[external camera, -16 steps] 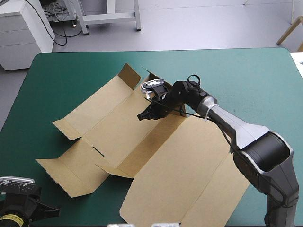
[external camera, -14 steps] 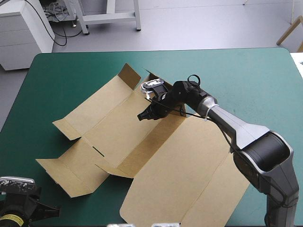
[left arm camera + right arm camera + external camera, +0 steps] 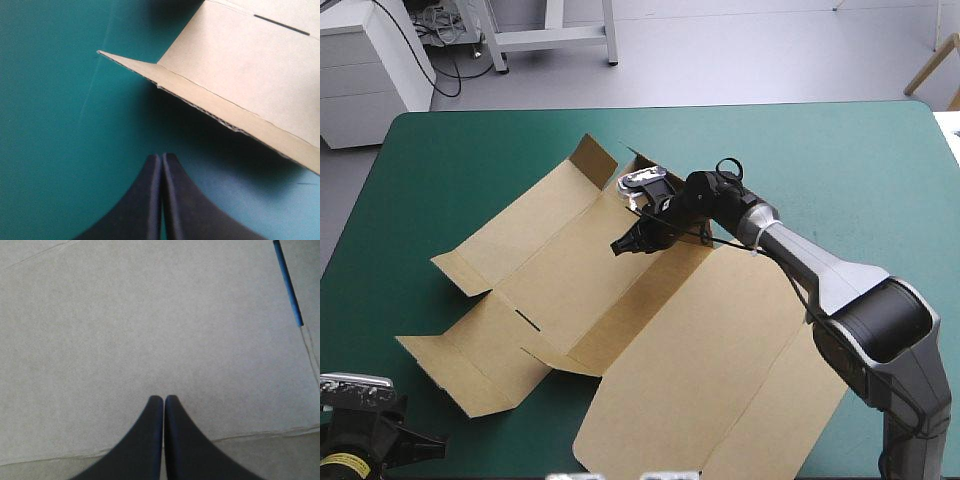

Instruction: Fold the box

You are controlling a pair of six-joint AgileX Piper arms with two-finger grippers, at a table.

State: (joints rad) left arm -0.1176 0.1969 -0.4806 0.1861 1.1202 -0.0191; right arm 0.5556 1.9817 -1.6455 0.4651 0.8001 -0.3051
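Nothing appears to have moved since the earlier frame: both arms and the board sit just where they were.

The box (image 3: 650,330) is a cut brown sheet lying opened out across the middle of the teal-green table cover (image 3: 840,170), reaching from near the far side down to the near edge. Most of it is flat. The small flaps at its far end and along its left side tip up a little, and the long strip between the two main panels seems slightly tilted. Only the far end wall, behind the right gripper, is raised, so the fold has barely begun. By this look, nearly all the work remains: lifting the side walls, tucking the end flaps and forming the tray.

The right gripper (image 3: 625,243) reaches over the far part of the sheet with its black fingers pressed together into one point and nothing between them. Its wrist view shows only plain board ahead, with a crease line running just under the tip. It looks to be hovering just above the board beside that crease, though contact cannot be ruled out from either view.

The left gripper (image 3: 161,156) waits low over bare cover at the table's near left corner, its fingers likewise closed and empty. A raised edge of the box's left flap hangs just ahead of it, apart from the fingers.
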